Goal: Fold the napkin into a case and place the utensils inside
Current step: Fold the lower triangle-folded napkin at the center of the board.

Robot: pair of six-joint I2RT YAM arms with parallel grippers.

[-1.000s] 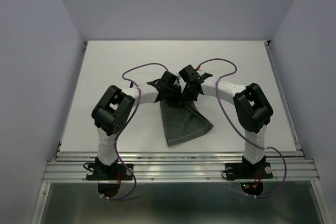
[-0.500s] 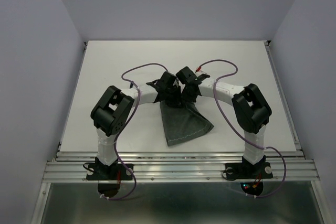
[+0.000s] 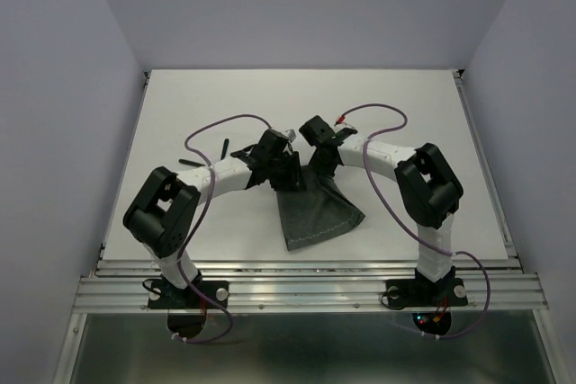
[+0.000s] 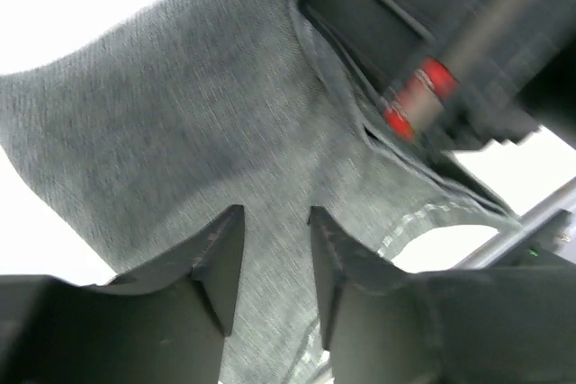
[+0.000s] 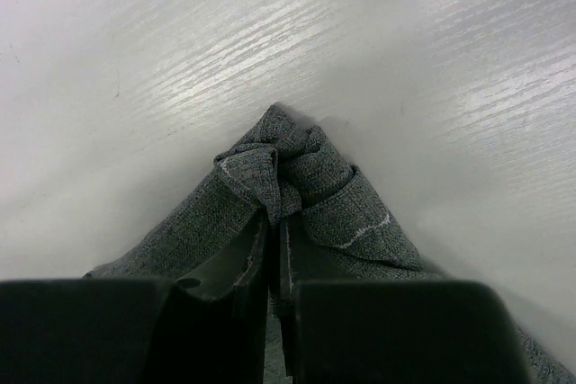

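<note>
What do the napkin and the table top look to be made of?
Napkin: woven cloth, matte grey-green; visible weave, soft creases, a light stitched hem. Table: hard white board, slightly glossy, probably painted or laminated wood; faint grain streaks show.

Your napkin (image 3: pixel 315 216) sits at the centre of the overhead frame, a dark grey-green cloth shaped like a wedge. Its upper end is gathered into a tight, crumpled peak, and it widens toward the lower middle of the frame. You can see the light stitched hem running along its lower right edge.
</note>
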